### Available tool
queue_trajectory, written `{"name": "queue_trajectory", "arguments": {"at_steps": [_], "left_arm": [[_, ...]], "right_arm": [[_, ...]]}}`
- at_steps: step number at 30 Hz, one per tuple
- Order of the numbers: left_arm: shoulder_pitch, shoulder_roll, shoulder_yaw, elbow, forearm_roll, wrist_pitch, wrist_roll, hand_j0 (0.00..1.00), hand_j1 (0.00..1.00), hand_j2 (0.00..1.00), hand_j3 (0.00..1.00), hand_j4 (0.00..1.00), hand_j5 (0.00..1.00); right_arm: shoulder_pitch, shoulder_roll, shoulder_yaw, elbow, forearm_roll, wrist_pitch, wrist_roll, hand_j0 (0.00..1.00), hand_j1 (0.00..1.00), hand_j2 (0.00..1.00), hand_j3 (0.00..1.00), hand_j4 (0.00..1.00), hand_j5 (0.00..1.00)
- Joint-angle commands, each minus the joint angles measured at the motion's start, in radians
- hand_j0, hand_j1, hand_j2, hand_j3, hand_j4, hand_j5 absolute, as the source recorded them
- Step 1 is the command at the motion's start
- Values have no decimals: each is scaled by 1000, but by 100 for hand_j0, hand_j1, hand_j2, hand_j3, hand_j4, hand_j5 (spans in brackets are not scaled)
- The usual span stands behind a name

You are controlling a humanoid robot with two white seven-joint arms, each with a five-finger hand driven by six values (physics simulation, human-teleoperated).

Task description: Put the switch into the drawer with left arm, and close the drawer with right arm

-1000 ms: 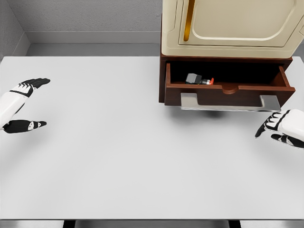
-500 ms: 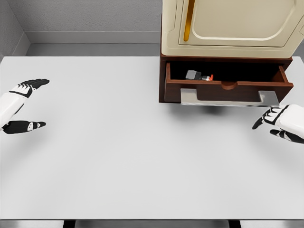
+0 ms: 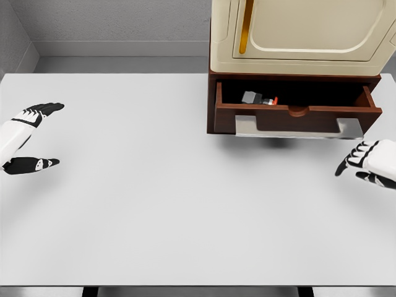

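Note:
The switch [image 3: 258,98], a small grey body with a red tip, lies inside the brown drawer [image 3: 297,118], which stands partly open under the cream cabinet [image 3: 297,34]. A silver handle [image 3: 297,129] runs along the drawer's front. My right hand [image 3: 366,164] hovers at the right edge, just below and right of the drawer front, fingers loosely extended and holding nothing. It does not touch the drawer. My left hand [image 3: 31,137] rests far off at the left edge, open and empty.
The white table [image 3: 136,185] spreads wide between the two hands. A grey wall [image 3: 111,25] runs behind the table, and the cabinet stands at the back right.
The drawer has slid inward a little since the earliest frame. My right hand rose toward the drawer front, then drew back down and to the right. The left hand has not moved.

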Motion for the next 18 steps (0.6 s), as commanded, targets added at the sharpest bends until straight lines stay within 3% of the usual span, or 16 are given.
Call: {"name": "queue_trajectory", "arguments": {"at_steps": [1,6,18], "left_arm": [[0,1,0,0,8,2,0,100,100,100,100,100,100],[0,1,0,0,8,2,0,100,100,100,100,100,100],[0,1,2,0,8,2,0,100,100,100,100,100,100]], "right_arm": [[0,-9,-11,-6,-32,1,-1,57,57,57,57,57,57],[-14,8,-6,38,-28,1,3,57,57,57,57,57,57],[-54,63,0,41,21,1,7,59,59,59,59,59,59]]}}
